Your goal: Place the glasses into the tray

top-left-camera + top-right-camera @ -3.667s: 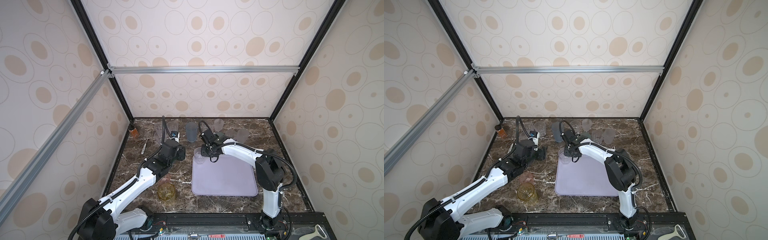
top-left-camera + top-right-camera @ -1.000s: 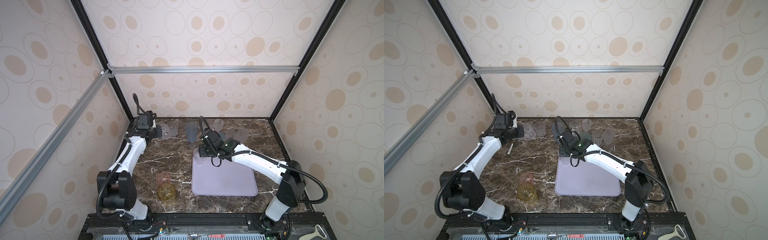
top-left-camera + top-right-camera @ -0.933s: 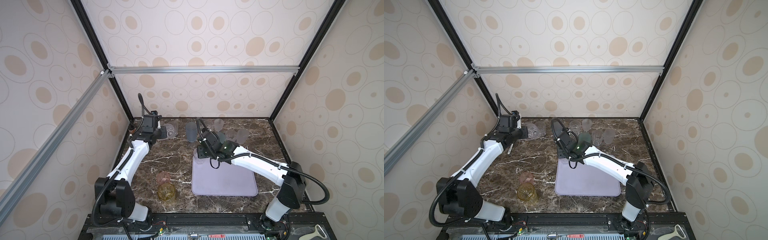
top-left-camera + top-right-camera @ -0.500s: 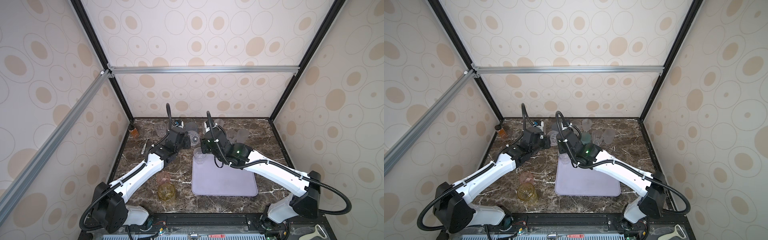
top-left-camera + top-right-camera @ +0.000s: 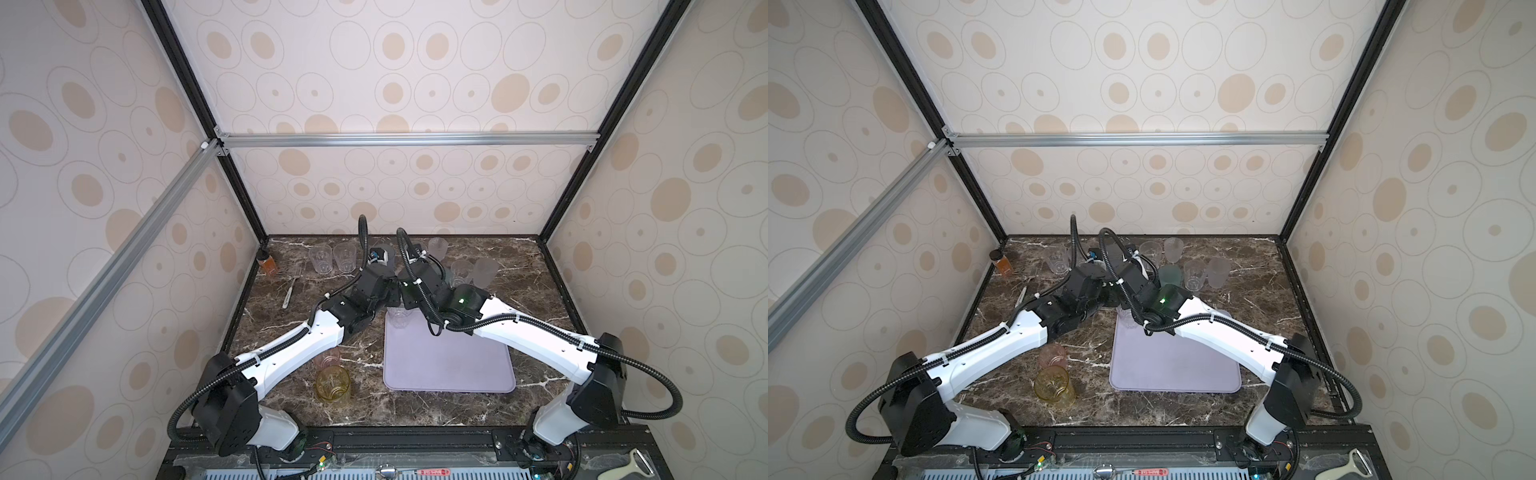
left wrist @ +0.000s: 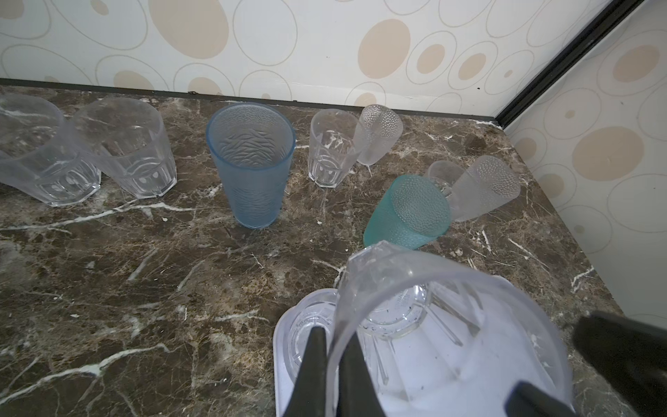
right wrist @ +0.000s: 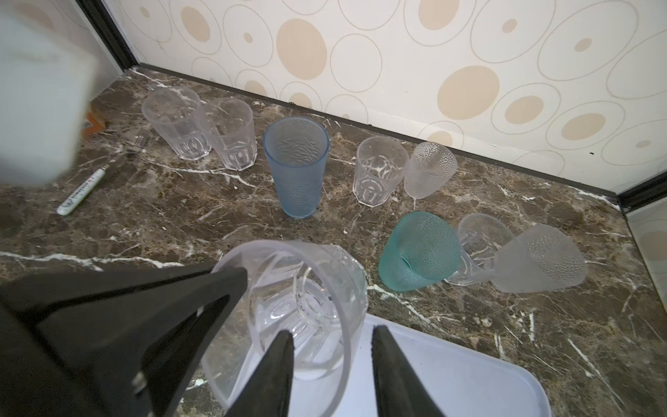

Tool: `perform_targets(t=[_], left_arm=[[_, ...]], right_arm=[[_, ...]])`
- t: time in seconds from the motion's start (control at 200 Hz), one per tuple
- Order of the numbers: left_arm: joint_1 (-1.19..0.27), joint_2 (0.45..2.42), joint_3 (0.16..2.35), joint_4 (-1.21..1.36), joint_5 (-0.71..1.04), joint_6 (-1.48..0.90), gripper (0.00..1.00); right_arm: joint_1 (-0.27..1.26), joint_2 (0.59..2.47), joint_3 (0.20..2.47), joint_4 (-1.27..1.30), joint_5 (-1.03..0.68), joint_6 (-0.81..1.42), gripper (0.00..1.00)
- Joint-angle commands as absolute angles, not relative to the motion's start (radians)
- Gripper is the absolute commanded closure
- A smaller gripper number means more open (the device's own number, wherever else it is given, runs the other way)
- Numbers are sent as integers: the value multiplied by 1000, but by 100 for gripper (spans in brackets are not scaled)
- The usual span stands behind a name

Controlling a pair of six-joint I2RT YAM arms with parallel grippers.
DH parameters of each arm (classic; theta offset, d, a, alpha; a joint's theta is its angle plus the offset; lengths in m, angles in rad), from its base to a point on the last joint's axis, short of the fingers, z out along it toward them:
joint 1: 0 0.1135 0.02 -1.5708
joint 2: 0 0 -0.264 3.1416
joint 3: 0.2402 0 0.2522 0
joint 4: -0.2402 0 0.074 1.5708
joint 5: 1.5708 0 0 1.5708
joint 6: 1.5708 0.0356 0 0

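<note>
at the far left we are seeing a small amber bottle (image 5: 266, 264) by the wall, then a white pen (image 7: 80, 194) lying on the marble table (image 5: 528, 291), and two clear faceted tumblers (image 5: 321, 259) standing side by side at the back. nearer the front, a small pink tumbler (image 5: 1052, 356) is sitting just behind an amber-yellow tumbler (image 5: 1054, 388). in the middle our left gripper (image 6: 332, 343) is pinching tight the rim of a clear tumbler (image 6: 451, 325), holding it over the far left corner of the lavender tray (image 5: 449, 361). our right gripper (image 7: 332, 335) is standing partly open, one finger on each side of that same rim. behind the grippers a tall blue tumbler (image 6: 252, 162), and further right a teal tumbler (image 5: 1170, 274) and a frosted tumbler (image 5: 1219, 272) are sitting on the table, outside the tray.
</note>
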State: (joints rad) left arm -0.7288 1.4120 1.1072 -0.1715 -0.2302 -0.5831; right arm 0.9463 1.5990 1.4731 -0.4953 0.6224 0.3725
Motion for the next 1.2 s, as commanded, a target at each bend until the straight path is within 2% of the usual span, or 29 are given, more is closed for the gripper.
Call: perform_targets(t=[0.0,0.325,0.515,0.845,0.955,1.06,1.195], left_arm=[[-749,1411,1173,-131,-247,-624,100],[-775,1425,1230,-146,-220,-630,100],[-787,1439,1274,-137,-155,-643,84],[-788,1377,1243,-71,-120,-638,71],[-789,1346,1197,-77,-203,-561,66],[-789,1314,1109,-45,-291,-469,59],[-787,1274,966,60,-345,-386,57]], right_arm=[[933,1613,1478,-516,668,375,66],[907,1636,1464,-535,710,392,86],[879,1623,1460,-558,721,422,92],[803,1564,1421,-605,655,456,97],[725,1521,1391,-664,536,487,97],[629,1487,1369,-749,341,510,97],[566,1487,1356,-862,156,509,96]])
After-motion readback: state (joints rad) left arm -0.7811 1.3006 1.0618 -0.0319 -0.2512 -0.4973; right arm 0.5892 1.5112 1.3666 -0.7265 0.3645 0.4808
